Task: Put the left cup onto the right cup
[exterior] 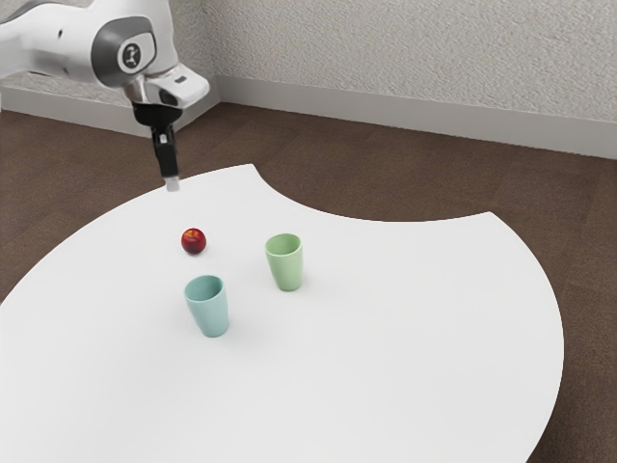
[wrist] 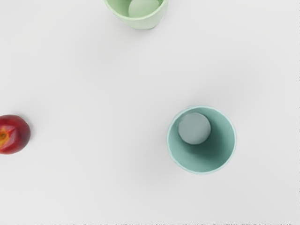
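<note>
— Teal cup (exterior: 207, 306) stands nearest the lens in the exterior view, on the white desk (exterior: 405, 367), well in from the front rim. And the pincer?

— Pincer (exterior: 172, 181) hangs from the arm at the exterior view's upper left, pointing straight down, its tip seen against the desk's far rim. I cannot tell from this angle whether it is open or closed. It touches neither cup.

— What lies closest to it?

— Red apple (exterior: 194, 240) first, then the teal cup nearer the front, then the green cup (exterior: 284, 260) toward the exterior view's right. All three stand apart, with bare desk between them.

— Room to move?

— Plenty. Open desk spreads to the exterior view's right and in front of the cups. Behind the green cup the back rim curves inward in a scooped cut, with dark floor (exterior: 434, 164) beyond.

— And the hand's camera?

— It looks down from above. The teal cup (wrist: 201, 139) shows its whole round mouth, the green cup (wrist: 137, 11) is only partly in frame, and the apple (wrist: 13, 134) sits off to one side of both.

— Which way do the cups point?

— Both are upright, mouths up, long axis vertical, walls narrowing toward the base. The teal cup is the exterior view's left one and the green the right; they stand near each other, not stacked.
</note>
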